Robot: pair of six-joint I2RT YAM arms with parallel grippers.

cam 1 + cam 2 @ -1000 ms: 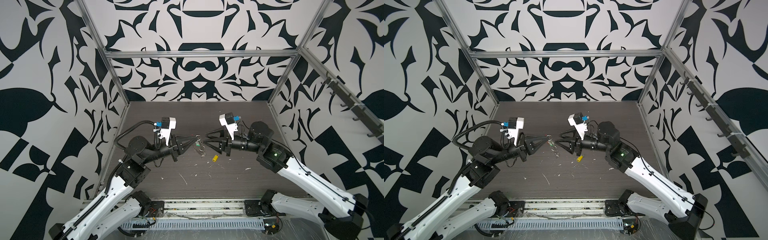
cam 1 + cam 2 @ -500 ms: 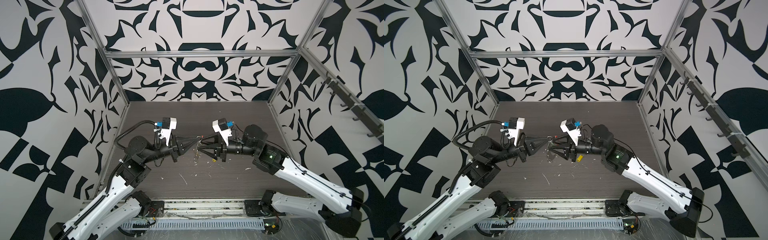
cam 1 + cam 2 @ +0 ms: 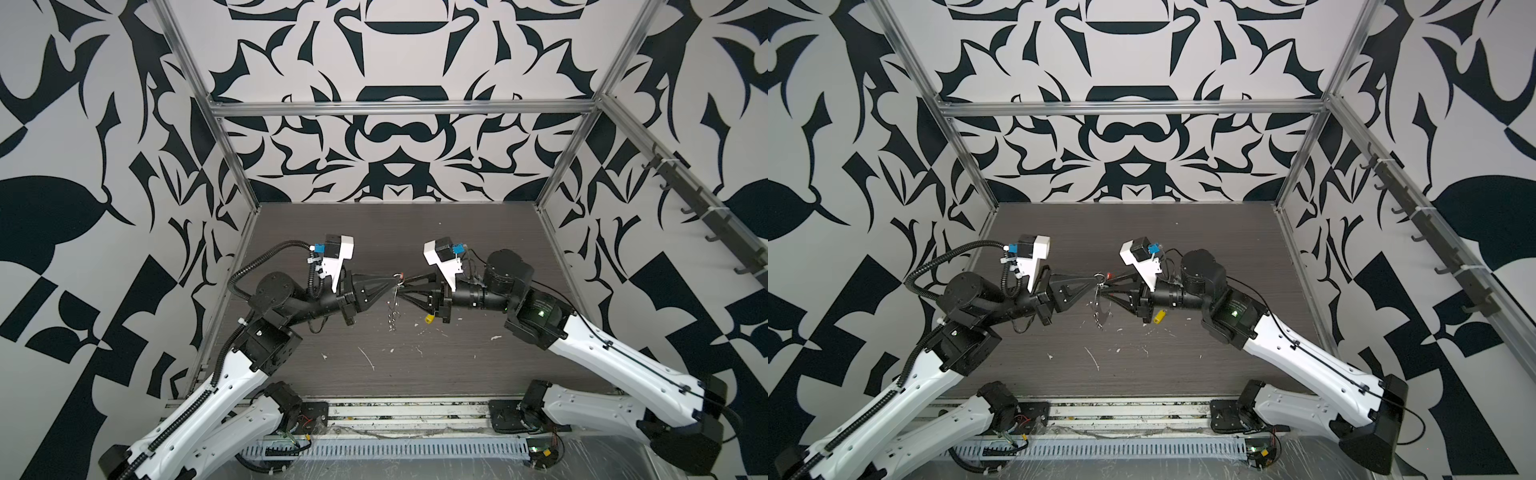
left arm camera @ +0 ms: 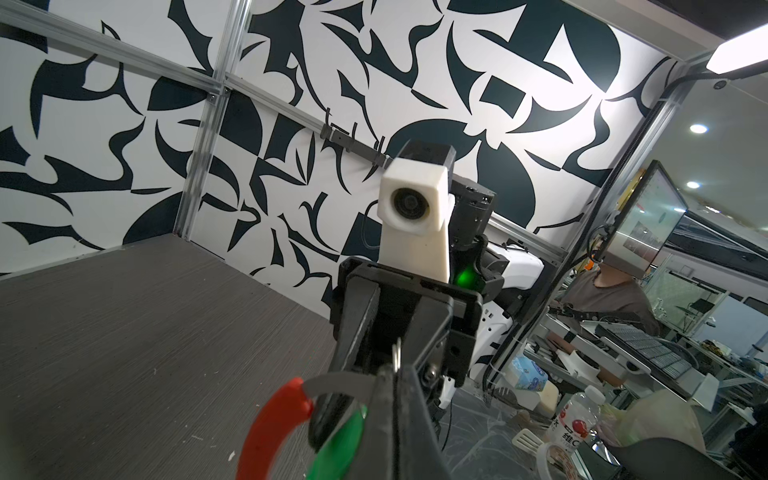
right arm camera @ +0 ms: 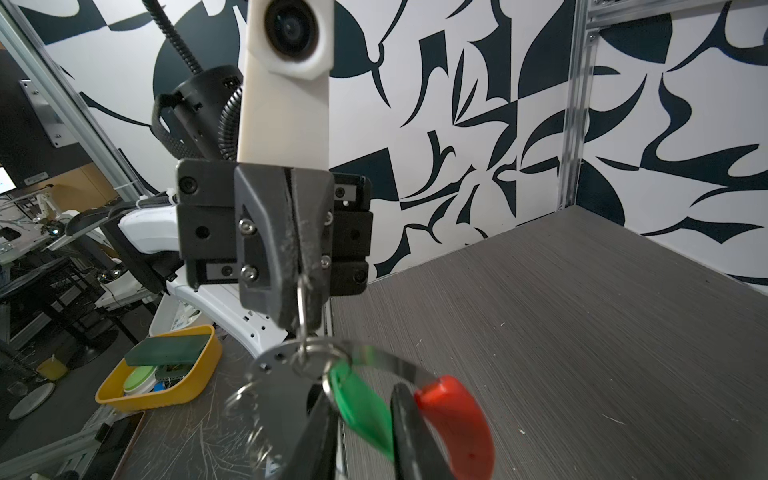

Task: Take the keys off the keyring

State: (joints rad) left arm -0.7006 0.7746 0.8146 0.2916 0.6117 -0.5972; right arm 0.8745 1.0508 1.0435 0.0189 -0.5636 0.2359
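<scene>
The keyring [image 3: 394, 308] [image 3: 1100, 309] hangs in mid-air over the table's middle. It is a thin grey hoop [image 5: 386, 361] with a red sleeve [image 5: 453, 415] [image 4: 270, 428]. My left gripper [image 3: 397, 279] [image 3: 1098, 279] [image 5: 301, 316] is shut on a small silver ring [image 5: 303, 299] at the hoop's top. My right gripper [image 3: 404, 286] [image 3: 1105, 286] [image 5: 363, 390] meets it tip to tip, its jaws part open around the green key [image 5: 361, 409] [image 4: 338, 442], which hangs from the keyring. The yellow key [image 3: 429, 318] [image 3: 1158, 316] lies loose on the table under the right gripper.
White scraps [image 3: 368, 359] are scattered over the dark wood-grain table [image 3: 478, 232]. Patterned walls with metal posts close in three sides, and a hook rail [image 3: 698, 208] runs along the right wall. A yellow bin [image 5: 162, 374] stands outside the cell.
My right gripper has moved left up to the left gripper, and its jaws have narrowed around the green key. The left gripper has stayed put, still shut on the ring.
</scene>
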